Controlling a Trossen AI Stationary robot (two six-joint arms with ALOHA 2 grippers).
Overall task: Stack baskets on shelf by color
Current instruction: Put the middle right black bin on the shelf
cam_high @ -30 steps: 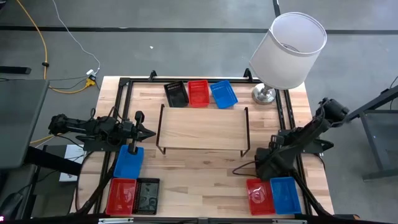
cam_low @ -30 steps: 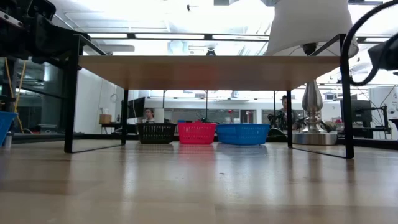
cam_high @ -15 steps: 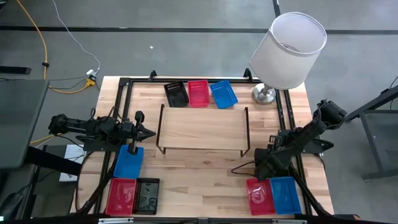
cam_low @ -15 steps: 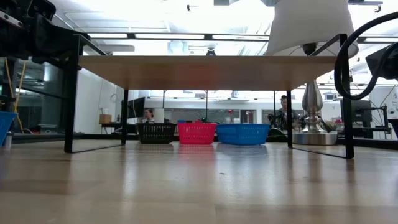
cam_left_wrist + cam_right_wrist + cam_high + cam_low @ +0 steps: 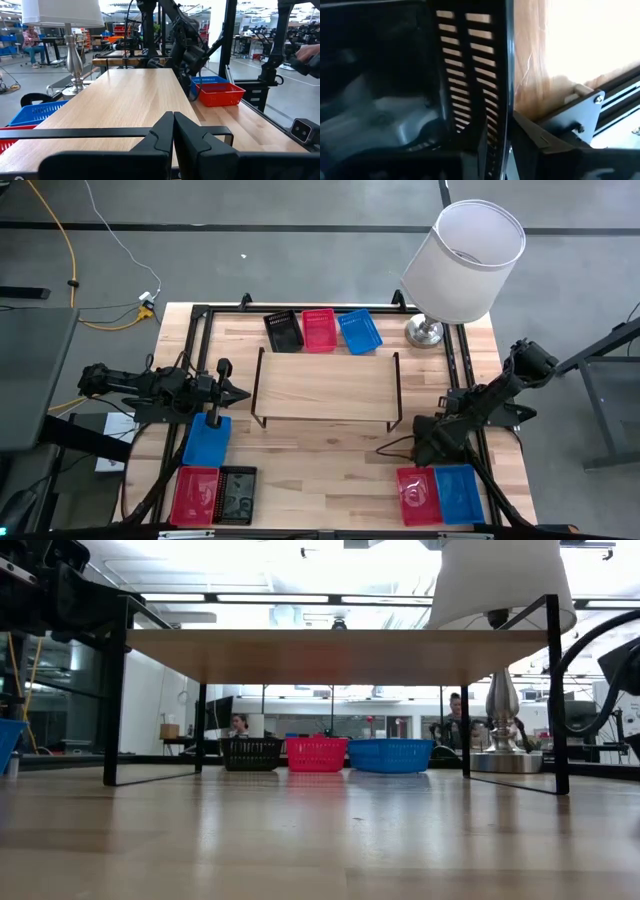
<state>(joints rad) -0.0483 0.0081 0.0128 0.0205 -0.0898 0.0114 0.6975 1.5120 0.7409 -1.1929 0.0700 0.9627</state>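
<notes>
**Q:** State of the right hand (image 5: 503,134)?

**A:** Its two fingers pinch the slotted side wall of the front-right black basket (image 5: 465,70), one finger on each face of the wall. The hand sits low over the bench (image 5: 330,455), near the right-hand legs of the shelf (image 5: 325,385).

**Q:** What lies beside it?

**A:** Toward the near edge of the bench, a red basket (image 5: 418,493) and a blue basket (image 5: 459,492) lie side by side.

**Q:** State of the left hand (image 5: 238,392)?

**A:** Fingers pressed together, holding nothing. It hangs at the shelf's left end, level with the wooden top and pointing across it. A second blue basket (image 5: 207,438) lies on the bench below the arm. Nearer the edge, a second red basket (image 5: 195,495) and a second black basket (image 5: 237,494) sit side by side.

**Q:** Remaining baskets?

**A:** Three stand in a row on the bench behind the shelf. From left to right: rear black basket (image 5: 283,331), rear red basket (image 5: 319,329), rear blue basket (image 5: 359,330). A table lamp (image 5: 463,260) stands at the back right corner.
</notes>
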